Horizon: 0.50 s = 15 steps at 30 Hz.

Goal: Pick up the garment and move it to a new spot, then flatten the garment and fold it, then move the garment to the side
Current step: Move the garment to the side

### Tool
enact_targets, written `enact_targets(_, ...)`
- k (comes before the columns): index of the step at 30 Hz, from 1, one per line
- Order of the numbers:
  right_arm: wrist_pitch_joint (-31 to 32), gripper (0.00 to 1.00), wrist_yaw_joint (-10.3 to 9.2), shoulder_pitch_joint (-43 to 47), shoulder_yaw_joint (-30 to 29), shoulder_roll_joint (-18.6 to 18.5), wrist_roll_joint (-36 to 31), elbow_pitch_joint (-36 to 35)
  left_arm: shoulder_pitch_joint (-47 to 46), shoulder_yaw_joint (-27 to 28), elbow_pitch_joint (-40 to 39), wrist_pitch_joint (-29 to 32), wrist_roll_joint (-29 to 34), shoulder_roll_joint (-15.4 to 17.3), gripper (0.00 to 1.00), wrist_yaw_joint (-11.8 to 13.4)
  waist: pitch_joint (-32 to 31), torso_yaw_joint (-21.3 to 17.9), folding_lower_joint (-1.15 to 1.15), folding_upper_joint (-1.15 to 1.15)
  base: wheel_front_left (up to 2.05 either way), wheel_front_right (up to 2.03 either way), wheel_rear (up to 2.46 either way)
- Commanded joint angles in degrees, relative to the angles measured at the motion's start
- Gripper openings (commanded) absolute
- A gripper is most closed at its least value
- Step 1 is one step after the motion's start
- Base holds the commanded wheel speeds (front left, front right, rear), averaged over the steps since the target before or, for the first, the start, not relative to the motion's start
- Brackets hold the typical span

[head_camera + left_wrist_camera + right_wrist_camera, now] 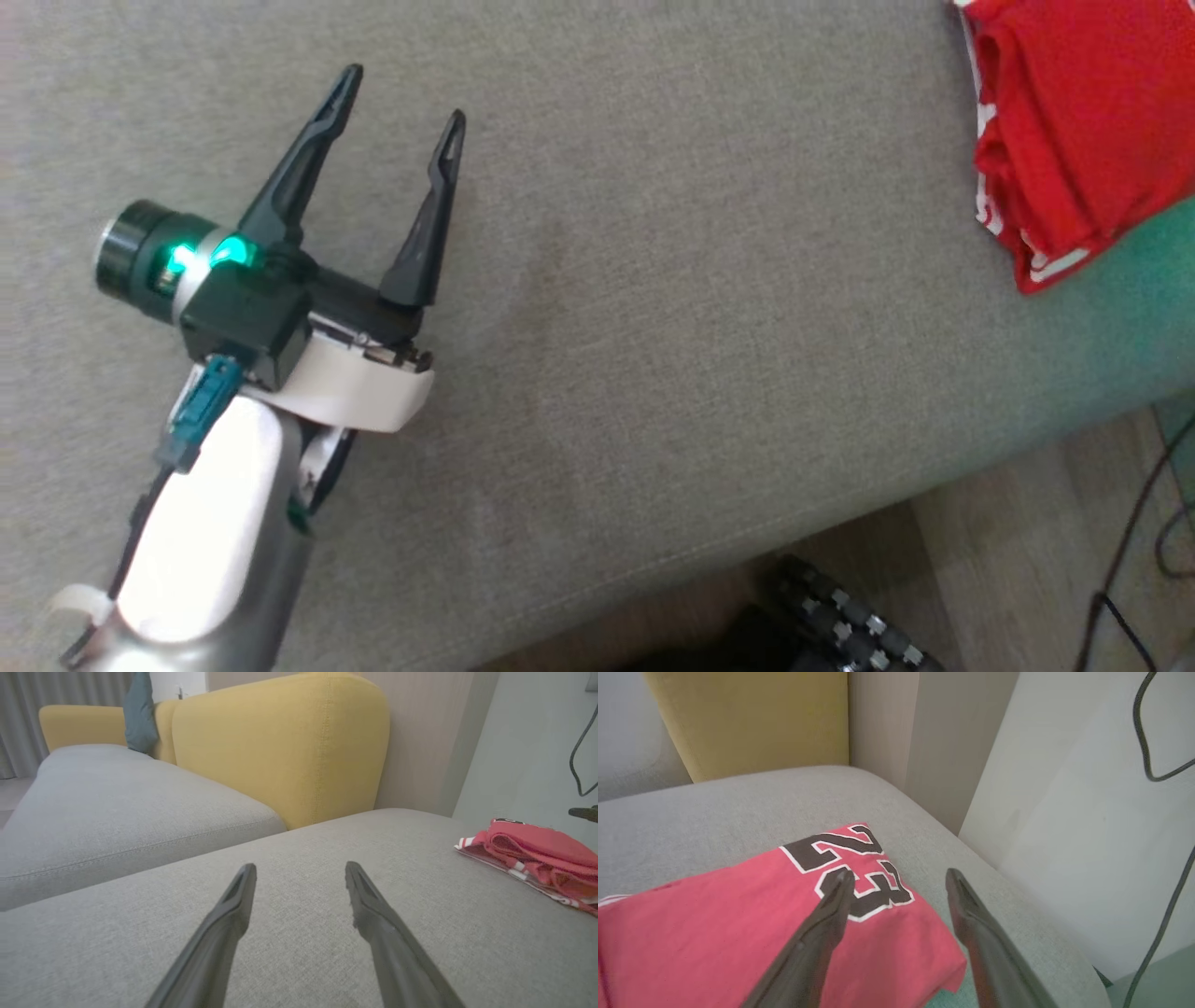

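Observation:
The garment (1074, 131) is a red jersey with white trim, folded into a compact stack at the far right of the grey sofa seat (653, 280). From the left wrist view the garment (537, 863) lies low at the right. In the right wrist view the garment (752, 919) shows a black number 23 on top. My right gripper (899, 877) hovers above the garment's corner, jaws wide open, with nothing between them. My left gripper (401, 93) is open over bare cushion at the left, well apart from the garment; its fingers (233, 914) hold nothing.
A yellow backrest (280, 742) rises behind the seat, with a teal cushion (138, 714) farther along the sofa. A pale wall panel (1087, 812) stands past the seat's right end, with a dark cable (1153, 732) hanging on it. Wooden floor (1027, 560) and my base lie below the front edge.

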Motion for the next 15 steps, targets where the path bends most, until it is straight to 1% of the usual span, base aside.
enact_targets(1, -1.6, 1.0, 0.37, 3.2, 0.8, -0.2, -0.5, -2.7, 0.4, 1.2, -1.3, -0.5, -0.4, 0.1, 1.0, 0.6, -2.0, 1.4, 0.0, 0.0, 0.0, 0.0, 0.0)
enact_targets(3, -3.3, 1.0, 0.37, 6.0, 2.1, 1.1, -0.7, -5.4, 1.4, 1.5, -0.4, -1.0, -0.8, -0.3, 1.0, 1.2, -3.7, 2.4, 0.0, 0.0, 0.0, 0.0, 0.0)
enact_targets(6, -4.5, 1.0, 0.37, 10.9, 4.9, 3.6, -0.7, -11.3, 3.4, 2.2, 0.7, -1.5, -1.7, -0.8, 1.0, 2.2, -6.5, 4.0, 0.0, 0.0, 0.0, 0.0, 0.0)
enact_targets(7, -4.5, 1.0, 0.37, 10.9, 4.9, 3.6, -0.7, -11.3, 3.4, 2.2, 0.7, -1.5, -1.7, -0.8, 1.0, 2.2, -6.5, 4.0, 0.0, 0.0, 0.0, 0.0, 0.0)
enact_targets(11, -4.3, 1.0, 0.37, 18.0, 8.5, 7.1, -1.3, -21.2, 6.0, 3.3, 1.8, -1.8, -2.9, -1.8, 1.0, 3.8, -10.0, 7.0, 0.0, 0.0, 0.0, 0.0, 0.0)
enact_targets(15, -3.2, 1.0, 0.37, 23.7, 13.3, 9.2, -1.3, -29.6, 8.7, 4.8, 2.7, -2.0, -4.2, -2.7, 1.0, 5.2, -13.2, 10.4, 0.0, 0.0, 0.0, 0.0, 0.0)
